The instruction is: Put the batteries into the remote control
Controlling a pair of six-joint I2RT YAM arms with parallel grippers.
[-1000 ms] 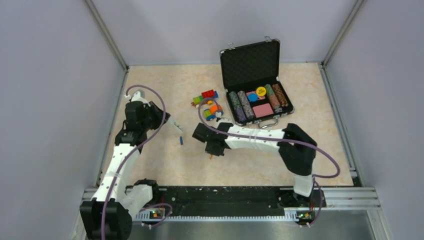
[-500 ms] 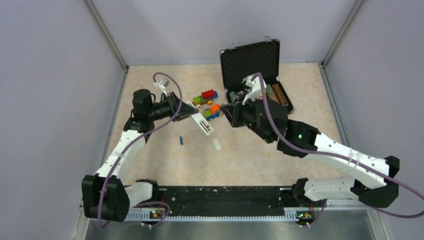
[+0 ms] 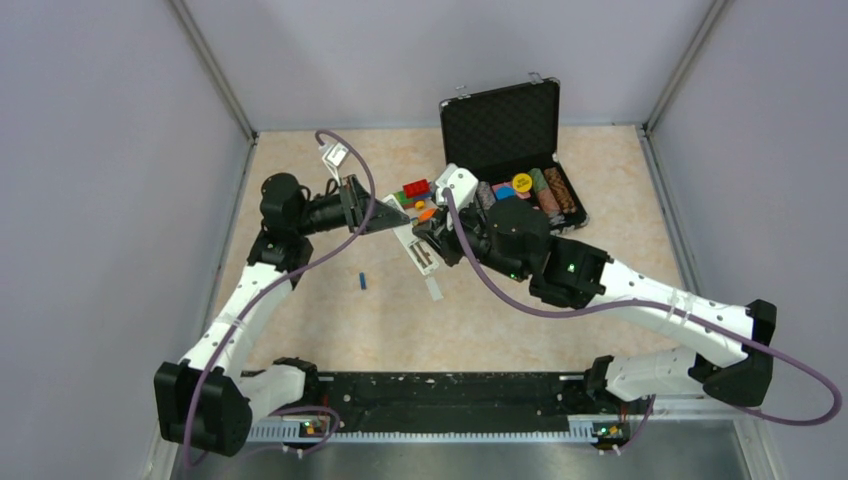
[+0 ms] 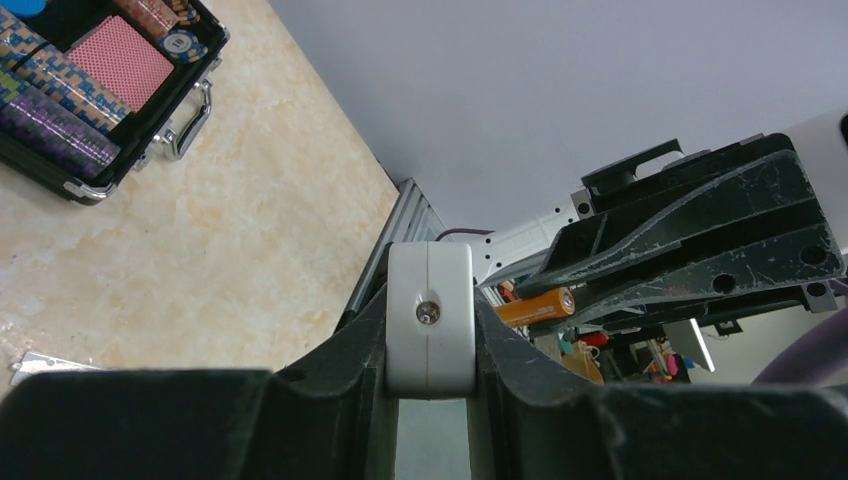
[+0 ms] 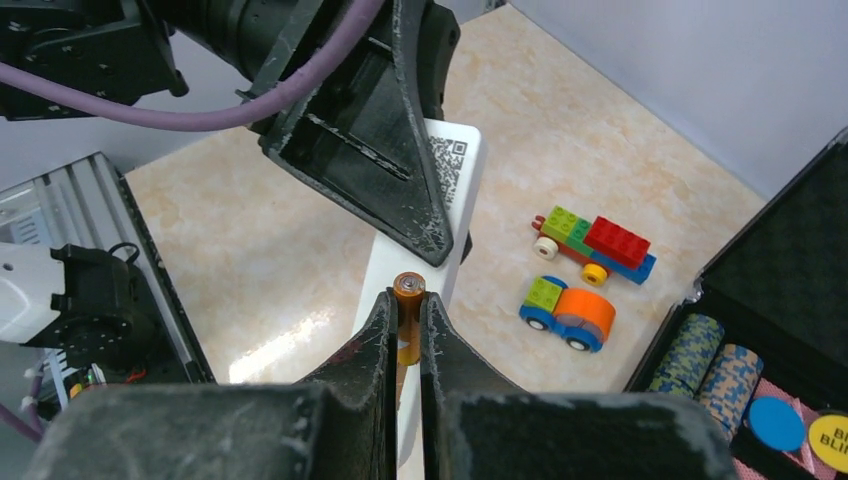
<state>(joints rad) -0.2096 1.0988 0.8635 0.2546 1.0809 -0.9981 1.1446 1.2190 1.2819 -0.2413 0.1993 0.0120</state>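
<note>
my left claw (image 4: 430,350) clamps the remote control (image 4: 430,300) steady so my right claw (image 5: 405,305), pinching the orange battery (image 5: 408,286), can seat it, probably in the open bay.

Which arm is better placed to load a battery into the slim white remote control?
Right: the right gripper pinches the small orange-brown cylindrical battery, aimed at the slim white remote control that the left gripper holds.
</note>
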